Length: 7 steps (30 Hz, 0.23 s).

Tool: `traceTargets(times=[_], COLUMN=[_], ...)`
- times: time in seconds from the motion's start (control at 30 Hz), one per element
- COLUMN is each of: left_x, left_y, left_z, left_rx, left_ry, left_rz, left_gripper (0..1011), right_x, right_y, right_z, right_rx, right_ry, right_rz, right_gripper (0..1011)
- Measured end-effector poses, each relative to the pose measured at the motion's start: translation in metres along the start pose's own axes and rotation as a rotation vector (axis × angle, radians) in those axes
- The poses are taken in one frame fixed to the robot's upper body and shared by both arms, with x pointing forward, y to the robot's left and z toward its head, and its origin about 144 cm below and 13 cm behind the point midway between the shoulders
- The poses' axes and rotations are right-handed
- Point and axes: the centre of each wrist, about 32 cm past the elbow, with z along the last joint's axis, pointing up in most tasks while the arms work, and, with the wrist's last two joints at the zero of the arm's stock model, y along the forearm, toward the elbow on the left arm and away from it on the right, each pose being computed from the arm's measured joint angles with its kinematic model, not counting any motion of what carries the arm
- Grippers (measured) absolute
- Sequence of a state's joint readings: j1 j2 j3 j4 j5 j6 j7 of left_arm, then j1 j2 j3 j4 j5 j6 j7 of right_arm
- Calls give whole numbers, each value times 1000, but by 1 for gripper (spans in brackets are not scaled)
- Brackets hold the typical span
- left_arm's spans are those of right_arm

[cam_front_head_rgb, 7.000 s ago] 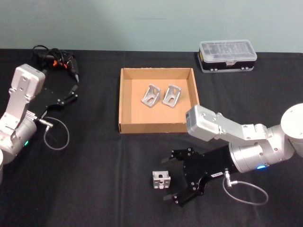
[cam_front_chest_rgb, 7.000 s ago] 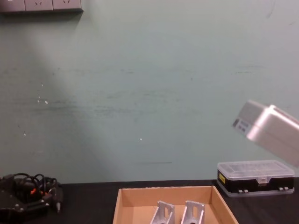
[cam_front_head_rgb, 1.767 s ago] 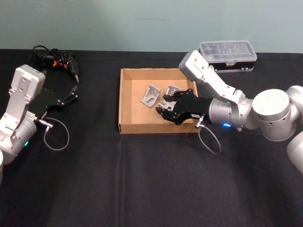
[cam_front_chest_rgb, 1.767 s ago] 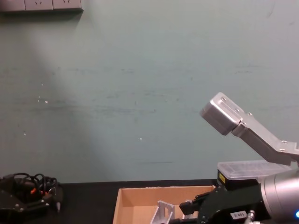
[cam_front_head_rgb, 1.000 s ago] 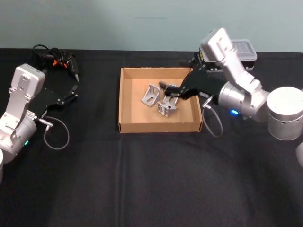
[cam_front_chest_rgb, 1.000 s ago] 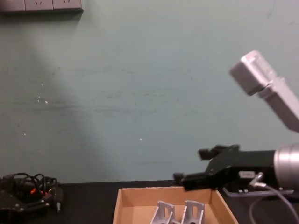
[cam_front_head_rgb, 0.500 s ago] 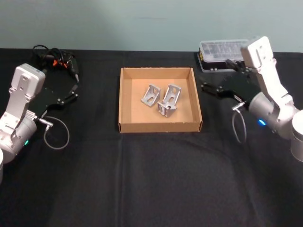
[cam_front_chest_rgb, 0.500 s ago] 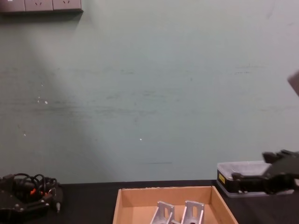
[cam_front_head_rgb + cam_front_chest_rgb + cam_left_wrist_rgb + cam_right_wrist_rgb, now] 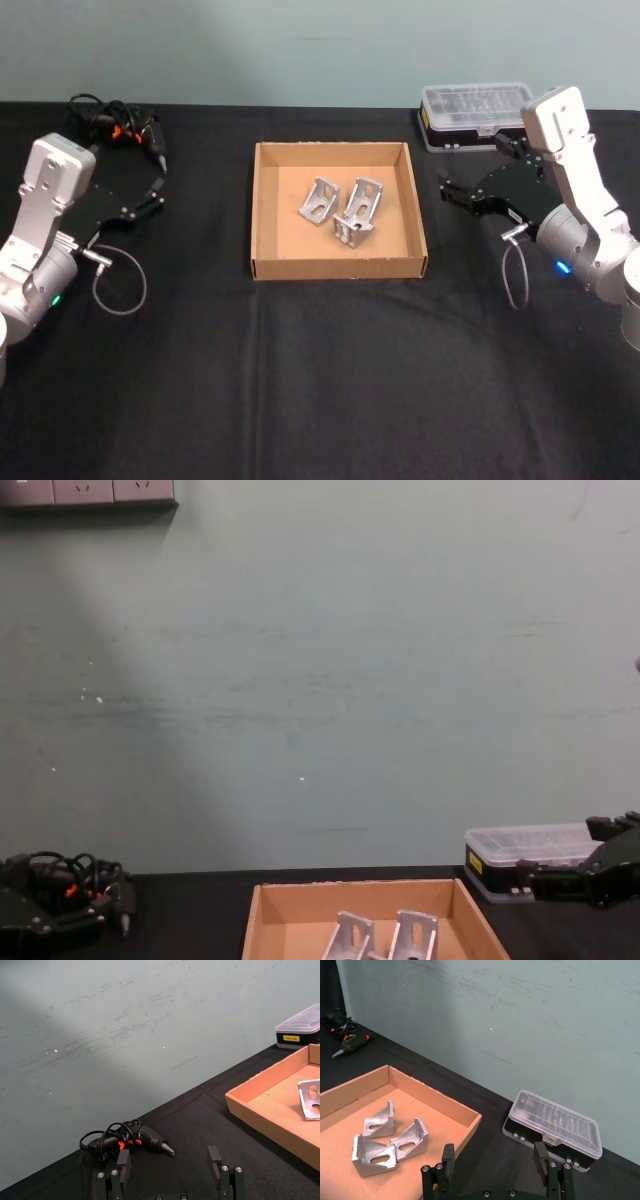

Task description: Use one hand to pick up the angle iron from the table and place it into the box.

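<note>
The tan cardboard box (image 9: 262, 212) sits mid-table with three silver angle irons inside: two upright ones (image 9: 317, 202) (image 9: 364, 199) and a third (image 9: 351, 229) lying just in front of them. In the right wrist view the same pieces (image 9: 371, 1155) (image 9: 379, 1121) (image 9: 411, 1135) rest on the box floor. My right gripper (image 9: 447, 190) hovers to the right of the box, open and empty; its fingers (image 9: 448, 1157) stand wide apart. My left gripper (image 9: 150, 197) stays parked at the far left, open (image 9: 169, 1160).
A black plastic case with a clear lid (image 9: 480, 116) stands at the back right, just behind the right gripper. A hot glue gun with tangled cable (image 9: 120, 128) lies at the back left. Black tabletop (image 9: 320, 380) stretches in front of the box.
The right gripper carried an angle iron from the table's front into the box, let it go, and drew back to the right of the box. The left arm has not moved.
</note>
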<state>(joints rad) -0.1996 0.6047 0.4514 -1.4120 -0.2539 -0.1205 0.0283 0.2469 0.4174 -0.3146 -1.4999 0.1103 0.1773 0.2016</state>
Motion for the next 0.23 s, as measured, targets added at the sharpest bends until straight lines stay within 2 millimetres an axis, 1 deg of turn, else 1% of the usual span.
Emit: traceTargets(times=[0.23], left_x=[0], left_y=[0], left_z=[0], left_rx=[0], left_ry=[0], left_rz=[0], left_gripper=[1000], right_x=[0], right_y=[0], right_z=[0], right_rx=[1], right_ry=[-1], right_rz=[2], right_gripper=[1002])
